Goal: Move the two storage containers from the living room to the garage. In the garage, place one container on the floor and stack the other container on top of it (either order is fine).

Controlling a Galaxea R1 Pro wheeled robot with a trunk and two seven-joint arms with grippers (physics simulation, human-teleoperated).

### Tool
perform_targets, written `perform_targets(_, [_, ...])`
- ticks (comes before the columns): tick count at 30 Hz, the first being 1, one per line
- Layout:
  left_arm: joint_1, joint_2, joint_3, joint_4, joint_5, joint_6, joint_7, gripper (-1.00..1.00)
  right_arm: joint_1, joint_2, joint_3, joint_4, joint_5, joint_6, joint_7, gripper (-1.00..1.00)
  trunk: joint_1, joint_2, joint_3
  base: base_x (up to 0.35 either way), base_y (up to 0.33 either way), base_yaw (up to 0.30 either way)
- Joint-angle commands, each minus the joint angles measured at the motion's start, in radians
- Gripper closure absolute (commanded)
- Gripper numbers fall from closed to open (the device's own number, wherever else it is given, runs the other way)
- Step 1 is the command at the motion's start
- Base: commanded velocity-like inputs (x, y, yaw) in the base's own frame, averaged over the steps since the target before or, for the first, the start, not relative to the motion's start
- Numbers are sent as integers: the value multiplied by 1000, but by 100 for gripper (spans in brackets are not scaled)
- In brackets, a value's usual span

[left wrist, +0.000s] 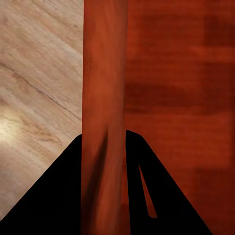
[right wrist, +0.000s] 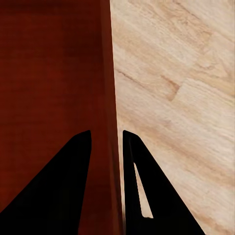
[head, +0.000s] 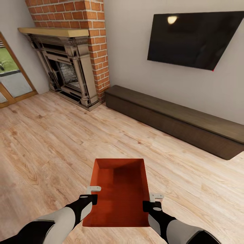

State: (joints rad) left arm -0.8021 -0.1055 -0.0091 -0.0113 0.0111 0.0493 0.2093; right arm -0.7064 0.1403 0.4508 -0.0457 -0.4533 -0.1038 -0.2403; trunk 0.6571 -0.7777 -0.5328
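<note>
Storage container (head: 119, 191) hangs at six o'clock above the wood floor (head: 44, 145), carried between us — our left gripper (left wrist: 104, 147) clamps its left wall, our right gripper (right wrist: 105, 144) pinches the right wall. At eleven o'clock we see the brick fireplace (head: 73, 51); at two, a dark screen (head: 195, 39).

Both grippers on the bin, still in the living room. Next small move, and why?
Probably turn the base toward the exit, keeping both grips. The left gripper and right gripper each pinch a side wall of the storage container, held above the wood floor. Ahead lie the fireplace and low bench. No garage yet.
</note>
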Motion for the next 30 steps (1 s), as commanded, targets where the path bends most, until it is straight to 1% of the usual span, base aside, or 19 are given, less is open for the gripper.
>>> perform_targets(1, [0, 3, -5, 4, 10, 6, 39, 100, -1, -4, 48, 0, -1, -34, -3, 100, -4, 7, 2, 0, 0, 0])
perform_targets(25, [0, 3, -5, 4, 10, 5, 39, 100, -1, -4, 49, 0, -1, -35, -2, 100, -96, 175, 78, 0, 0, 0])
perform_targets(30, [0, 3, -5, 4, 10, 3, 39, 100, -1, -4, 51, 0, 1, -36, -2, 100, -96, 175, 78, 0, 0, 0])
